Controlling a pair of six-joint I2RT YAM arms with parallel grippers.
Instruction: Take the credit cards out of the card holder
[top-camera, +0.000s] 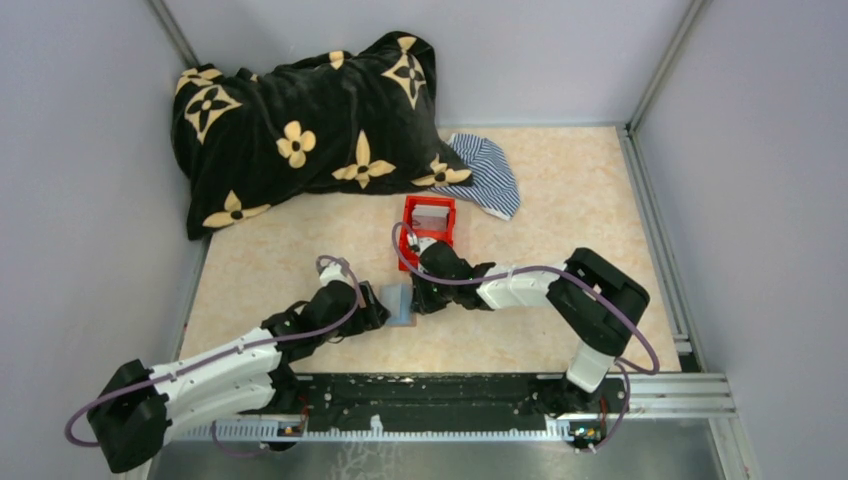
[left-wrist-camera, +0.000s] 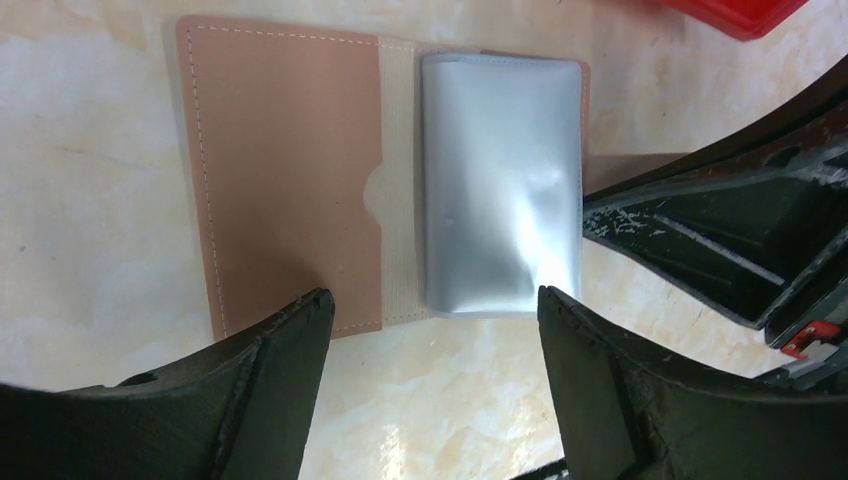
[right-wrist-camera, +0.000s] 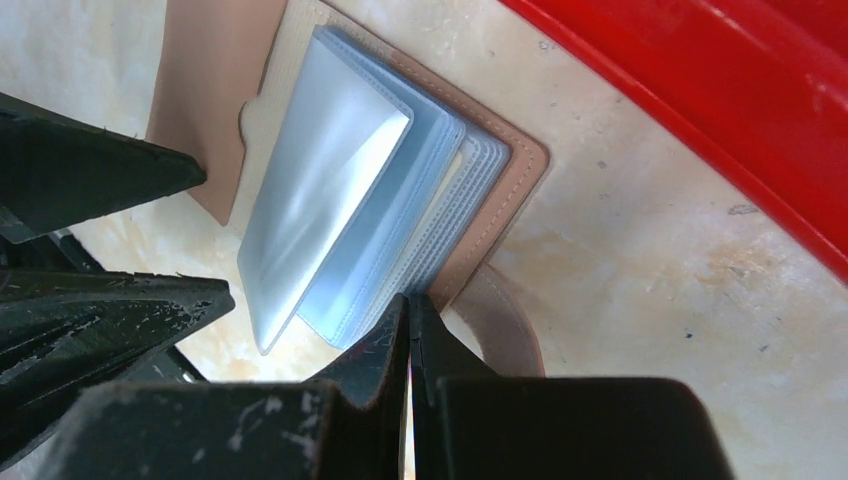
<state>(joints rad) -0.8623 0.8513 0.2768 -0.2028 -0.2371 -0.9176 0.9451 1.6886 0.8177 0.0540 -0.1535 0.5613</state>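
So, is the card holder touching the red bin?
Apart. The right wrist view shows bare table between the card holder and the red bin.

The top view looks down from above the near edge of the counter (top-camera: 580, 200). Both wrist views face down, close over the card holder (left-wrist-camera: 280, 170), from opposite sides.
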